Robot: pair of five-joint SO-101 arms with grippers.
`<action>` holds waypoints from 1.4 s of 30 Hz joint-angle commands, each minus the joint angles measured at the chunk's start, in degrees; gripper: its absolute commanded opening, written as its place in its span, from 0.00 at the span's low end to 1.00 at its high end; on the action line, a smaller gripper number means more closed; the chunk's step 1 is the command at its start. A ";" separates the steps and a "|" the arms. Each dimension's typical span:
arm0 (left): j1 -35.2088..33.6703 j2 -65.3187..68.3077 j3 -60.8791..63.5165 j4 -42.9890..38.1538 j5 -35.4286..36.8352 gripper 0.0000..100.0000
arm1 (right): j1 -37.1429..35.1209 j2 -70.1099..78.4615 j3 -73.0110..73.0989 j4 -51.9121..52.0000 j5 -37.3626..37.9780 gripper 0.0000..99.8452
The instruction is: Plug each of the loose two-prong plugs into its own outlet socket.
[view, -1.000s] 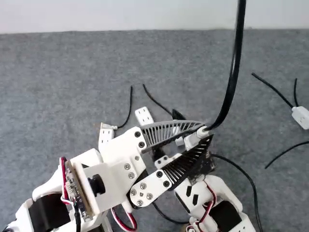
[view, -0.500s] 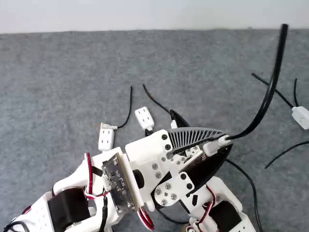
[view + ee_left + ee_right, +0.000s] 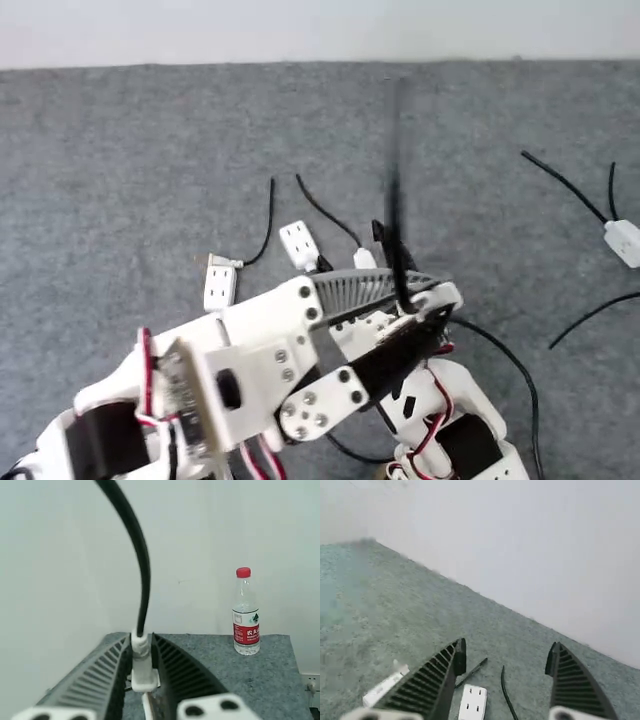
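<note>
My left gripper (image 3: 438, 296) is shut on a white two-prong plug (image 3: 141, 666), held above the carpet over my right arm (image 3: 452, 415). The plug's black cord (image 3: 142, 575) rises from it and curves overhead. On the carpet lie a white outlet socket (image 3: 299, 245) and a second one (image 3: 219, 285), each with a thin black cord. A third socket (image 3: 624, 240) lies at the far right edge. My right gripper (image 3: 507, 652) is open with nothing in it, above a socket (image 3: 472, 702) and a loose cord (image 3: 507, 692).
Grey carpet (image 3: 140, 150) runs back to a white wall. Thin black cords (image 3: 565, 182) trail across the right side. A thicker black cable (image 3: 510, 365) loops beside the right arm. A water bottle (image 3: 246, 612) stands by the wall.
My left arm's wrist has turned and the gripper has shifted with the plug. The black cord has swung from leaning right to standing nearly upright over the middle. The sockets stay put.
</note>
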 commanded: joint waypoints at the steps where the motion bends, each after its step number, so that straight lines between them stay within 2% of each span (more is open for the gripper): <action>1: -0.44 -3.08 -0.57 2.02 0.53 0.01 | 1.01 -0.66 -4.04 -0.48 0.62 0.26; 9: -0.44 -6.33 0.92 2.55 0.53 0.01 | 1.01 -0.57 -4.04 -0.48 0.53 0.26; 15: -0.44 -4.66 2.95 -3.34 0.26 0.01 | 0.66 -0.22 -3.78 -0.48 0.18 0.26; 21: -0.26 -0.44 2.77 -5.98 0.26 0.01 | -2.59 -0.13 -3.43 0.04 0.18 0.26; 27: -0.18 1.05 2.77 -7.03 0.44 0.01 | -2.51 -0.22 -3.25 -0.04 0.53 0.26; 35: -0.35 1.05 -0.48 -2.37 0.53 0.01 | 1.01 -0.40 -4.66 -0.13 0.44 0.26; 42: -0.44 1.05 -3.21 2.64 0.62 0.01 | 1.27 -0.31 -4.84 -0.04 0.53 0.26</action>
